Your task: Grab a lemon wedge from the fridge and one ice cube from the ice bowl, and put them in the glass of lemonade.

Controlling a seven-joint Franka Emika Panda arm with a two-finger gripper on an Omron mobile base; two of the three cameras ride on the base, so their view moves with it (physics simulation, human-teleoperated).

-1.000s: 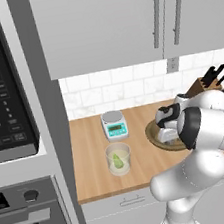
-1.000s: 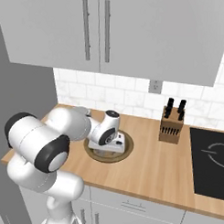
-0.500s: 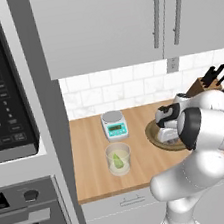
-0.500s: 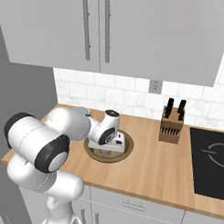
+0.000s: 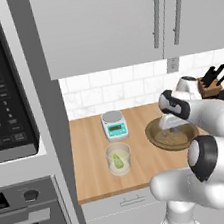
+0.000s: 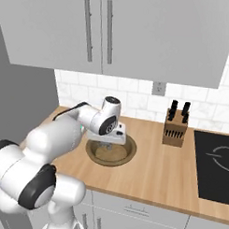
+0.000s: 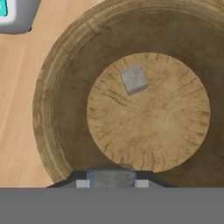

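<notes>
At the bottom center of the hand view, the gripper (image 7: 109, 179) sits low over the ice bowl (image 7: 61, 127), jaws clenched on what looks like a grey ice cube (image 7: 110, 178), though only its top edge shows. A second cube (image 7: 133, 79) lies loose on the bowl floor, upper middle. In the left base view, the glass of lemonade (image 5: 118, 159) stands center-left with the lemon wedge (image 5: 118, 160) already inside. Risk: a shallow pinch lets the slick cube slip out on lift or transfer.
</notes>
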